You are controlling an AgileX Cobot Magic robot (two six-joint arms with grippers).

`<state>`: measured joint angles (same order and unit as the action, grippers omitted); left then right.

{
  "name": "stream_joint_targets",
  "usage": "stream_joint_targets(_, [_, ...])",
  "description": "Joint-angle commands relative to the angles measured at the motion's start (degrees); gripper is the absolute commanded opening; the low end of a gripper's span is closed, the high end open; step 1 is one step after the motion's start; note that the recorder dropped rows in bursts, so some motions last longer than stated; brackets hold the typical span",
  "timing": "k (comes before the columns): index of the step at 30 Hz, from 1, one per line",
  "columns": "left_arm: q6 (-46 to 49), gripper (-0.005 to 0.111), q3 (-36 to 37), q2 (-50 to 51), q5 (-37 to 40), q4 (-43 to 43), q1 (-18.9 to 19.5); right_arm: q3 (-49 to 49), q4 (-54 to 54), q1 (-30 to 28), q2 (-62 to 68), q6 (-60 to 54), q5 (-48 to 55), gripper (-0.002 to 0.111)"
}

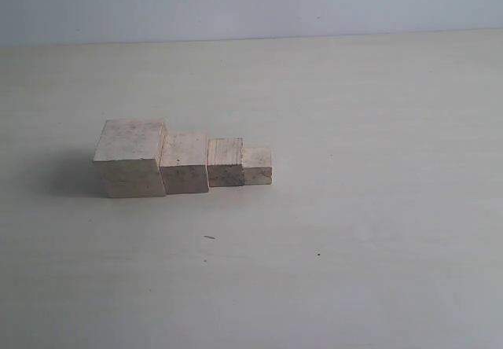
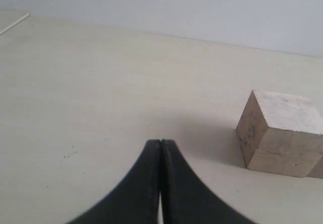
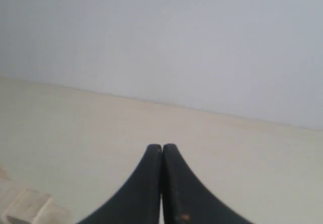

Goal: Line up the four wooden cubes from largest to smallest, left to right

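The four wooden cubes are seen in a single row on the pale table (image 1: 369, 223), left of the middle in the exterior view. The largest cube (image 1: 130, 159) is placed at the left end. The second cube (image 1: 185, 163) is set against its right side, the third cube (image 1: 225, 162) comes next, and the smallest cube (image 1: 257, 165) closes the row at the right (each appears to touch its neighbour, with no gap to be seen).

The left gripper (image 2: 161, 142) is shown with its black fingers pressed together and nothing clamped between them, above bare table. The largest cube is seen near it in the left wrist view, but apart from it.

The right gripper (image 3: 162, 146) is likewise closed tight on nothing. Only parts of several pale blocks are caught at the edge of the right wrist view, and which cubes they are cannot be told. A plain grey-white wall (image 1: 251, 3) is seen behind the table.
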<state>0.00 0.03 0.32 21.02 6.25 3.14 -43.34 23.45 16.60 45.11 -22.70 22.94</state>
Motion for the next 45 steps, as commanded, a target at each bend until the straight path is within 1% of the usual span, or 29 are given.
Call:
stream_joint_targets(1, [0.0,0.000,0.0,-0.3,-0.3,0.0,-0.3,0.5,-9.4,-9.2,-9.2,0.7,3.0,0.000])
stream_joint_targets(3, [0.0,0.000,0.0,-0.3,-0.3,0.0,-0.3,1.6,-14.2,-12.4,-12.5,4.0,3.0,0.000])
stream_joint_targets(7, [0.0,0.000,0.0,-0.3,-0.3,0.0,-0.3,7.0,-25.9,-17.0,-18.9,15.9,2.2,0.000])
stream_joint_targets(10, [0.0,0.000,0.0,-0.3,-0.3,0.0,-0.3,13.1,-29.9,-19.1,-23.3,22.0,-0.8,0.000])
stream_joint_targets(16, [0.0,0.000,0.0,-0.3,-0.3,0.0,-0.3,24.5,-29.9,-19.7,-27.9,27.1,-5.2,0.000])
stream_joint_targets(23, [0.0,0.000,0.0,-0.3,-0.3,0.0,-0.3,32.2,-29.9,-19.7,-30.6,26.9,-8.1,0.000])
stream_joint_targets(25, [0.0,0.000,0.0,-0.3,-0.3,0.0,-0.3,34.6,-29.5,-19.5,-33.8,26.9,-9.9,0.000])
stream_joint_targets(28, [0.0,0.000,0.0,-0.3,-0.3,0.0,-0.3,37.8,-29.5,-17.0,-40.9,27.2,-9.6,0.000])
stream_joint_targets(30, [0.0,0.000,0.0,-0.3,-0.3,0.0,-0.3,39.7,-29.5,-16.6,-44.1,28.7,-9.1,0.000])
stream_joint_targets(35, [0.0,0.000,0.0,-0.3,-0.3,0.0,-0.3,43.3,-29.5,-16.6,-45.1,31.6,-8.9,0.000])
stream_joint_targets(45, [0.0,0.000,0.0,-0.3,-0.3,0.0,-0.3,43.3,-29.5,-16.6,-45.1,31.3,-5.8,0.000])
